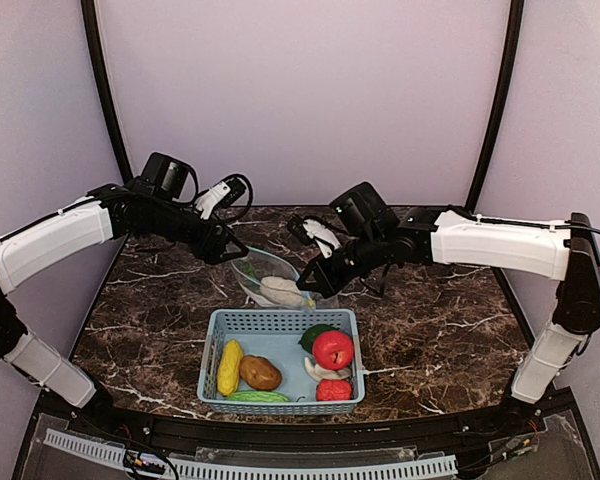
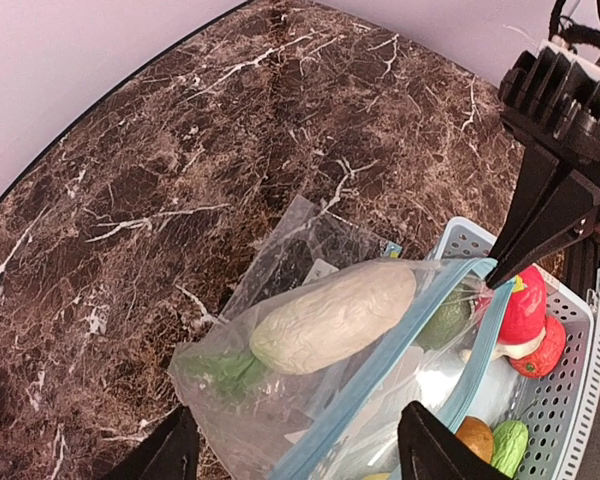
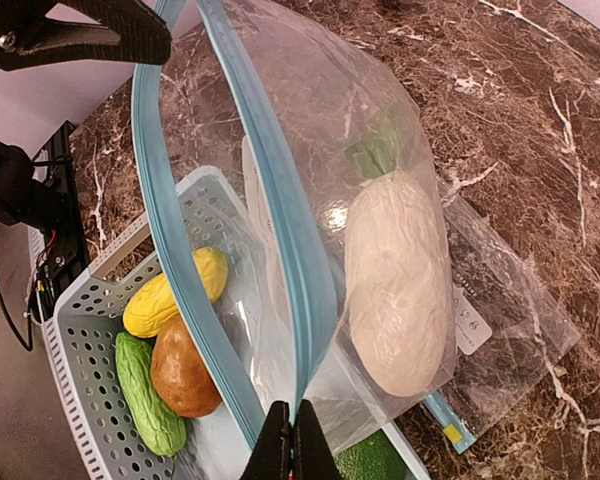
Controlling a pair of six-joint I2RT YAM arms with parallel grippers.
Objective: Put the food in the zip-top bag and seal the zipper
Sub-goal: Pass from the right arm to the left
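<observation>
Lying inside the clear bag (image 2: 270, 410) is a wrinkled white radish (image 2: 335, 315).

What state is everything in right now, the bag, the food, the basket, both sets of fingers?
zip-top bag, unsealed, mouth gaping
white radish, inside the bag
basket, holds corn, potato, apple and other pieces
left fingers, open
right fingers, shut on the bag's zipper strip
</observation>
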